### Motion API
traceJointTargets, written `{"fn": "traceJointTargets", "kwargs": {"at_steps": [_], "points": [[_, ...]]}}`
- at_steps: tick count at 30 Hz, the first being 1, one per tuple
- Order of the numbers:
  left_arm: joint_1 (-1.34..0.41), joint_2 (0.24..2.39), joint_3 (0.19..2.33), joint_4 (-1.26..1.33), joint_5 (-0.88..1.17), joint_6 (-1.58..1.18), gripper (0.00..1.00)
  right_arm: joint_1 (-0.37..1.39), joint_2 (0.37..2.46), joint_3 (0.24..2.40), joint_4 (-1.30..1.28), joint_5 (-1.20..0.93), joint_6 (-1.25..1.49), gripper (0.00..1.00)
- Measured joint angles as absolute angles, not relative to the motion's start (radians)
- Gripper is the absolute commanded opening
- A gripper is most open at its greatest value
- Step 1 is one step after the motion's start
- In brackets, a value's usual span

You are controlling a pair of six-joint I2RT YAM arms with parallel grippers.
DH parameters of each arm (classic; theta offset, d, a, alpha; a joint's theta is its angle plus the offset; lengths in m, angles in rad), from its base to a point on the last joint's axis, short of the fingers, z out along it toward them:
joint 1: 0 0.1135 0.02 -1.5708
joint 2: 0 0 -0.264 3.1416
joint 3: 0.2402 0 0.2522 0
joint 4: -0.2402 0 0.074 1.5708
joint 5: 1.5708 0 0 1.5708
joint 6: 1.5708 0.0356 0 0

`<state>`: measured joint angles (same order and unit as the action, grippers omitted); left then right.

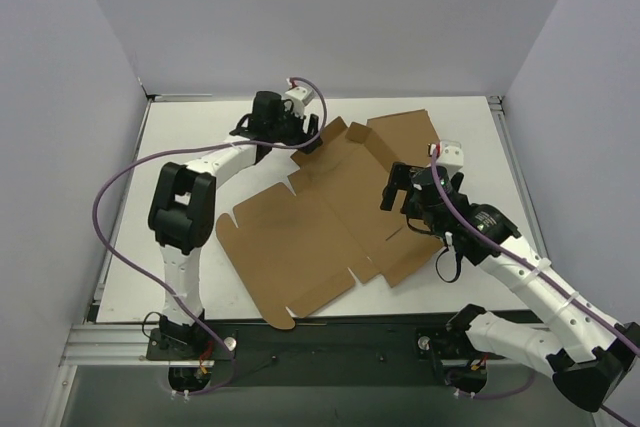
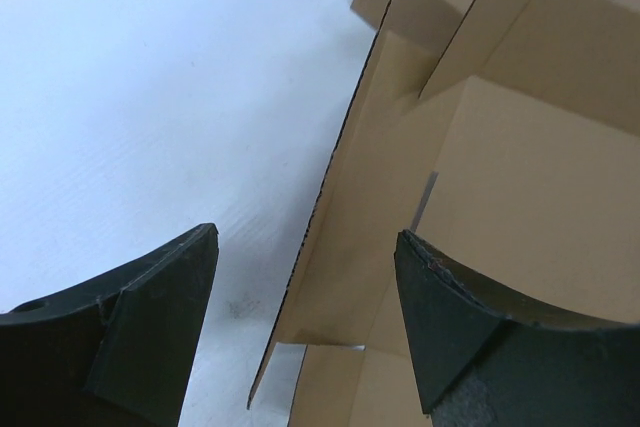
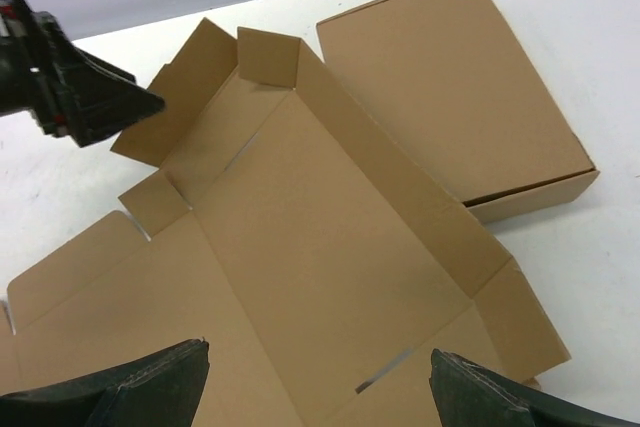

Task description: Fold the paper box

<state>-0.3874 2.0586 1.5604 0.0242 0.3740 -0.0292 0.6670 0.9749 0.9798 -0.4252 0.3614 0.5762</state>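
Noted paper box (image 1: pixel 310 227) spread open at middle of table (image 1: pixel 190 137), near corner reaching the near edge, far flaps standing. Found left gripper (image 1: pixel 303 135) released, jaws wide astride a raised flap at the box's far-left corner. Found right gripper (image 1: pixel 400 187) released above the box's right side. Closed carton (image 1: pixel 405 137) toward far-right corner.

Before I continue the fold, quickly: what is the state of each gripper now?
Left gripper: open, holding nothing.
Right gripper: open, empty, above the paper box.
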Motion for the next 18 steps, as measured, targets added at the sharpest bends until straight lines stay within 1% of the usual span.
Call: {"fn": "traceJointTargets", "kwargs": {"at_steps": [5,7,8,10,11,12,14,15,16,18], "points": [[-0.39,2.153,1.668,-0.069,0.374,0.047,0.81,0.659,0.979,0.98,-0.413,0.279,0.576,0.93],[-0.394,2.183,1.706,-0.087,0.376,0.073,0.81,0.655,0.979,0.98,-0.409,0.253,0.576,0.91],[-0.397,2.195,1.722,-0.093,0.378,0.087,0.79,0.655,0.978,0.979,-0.408,0.245,0.576,0.91],[-0.407,2.217,1.748,-0.099,0.391,0.108,0.63,0.655,0.967,0.965,-0.402,0.233,0.582,0.9],[-0.413,2.226,1.76,-0.104,0.402,0.117,0.51,0.655,0.96,0.958,-0.402,0.229,0.588,0.9],[-0.421,2.236,1.772,-0.107,0.41,0.124,0.34,0.654,0.95,0.948,-0.402,0.227,0.602,0.9],[-0.439,2.249,1.782,-0.109,0.424,0.136,0.18,0.653,0.931,0.929,-0.404,0.226,0.63,0.9],[-0.445,2.25,1.78,-0.108,0.429,0.144,0.05,0.653,0.922,0.922,-0.406,0.224,0.648,0.9],[-0.451,2.251,1.777,-0.105,0.428,0.146,0.01,0.651,0.915,0.917,-0.408,0.22,0.668,0.9],[-0.461,2.241,1.739,-0.063,0.43,0.16,0.0,0.648,0.91,0.915,-0.408,0.218,0.707,0.9]]}}
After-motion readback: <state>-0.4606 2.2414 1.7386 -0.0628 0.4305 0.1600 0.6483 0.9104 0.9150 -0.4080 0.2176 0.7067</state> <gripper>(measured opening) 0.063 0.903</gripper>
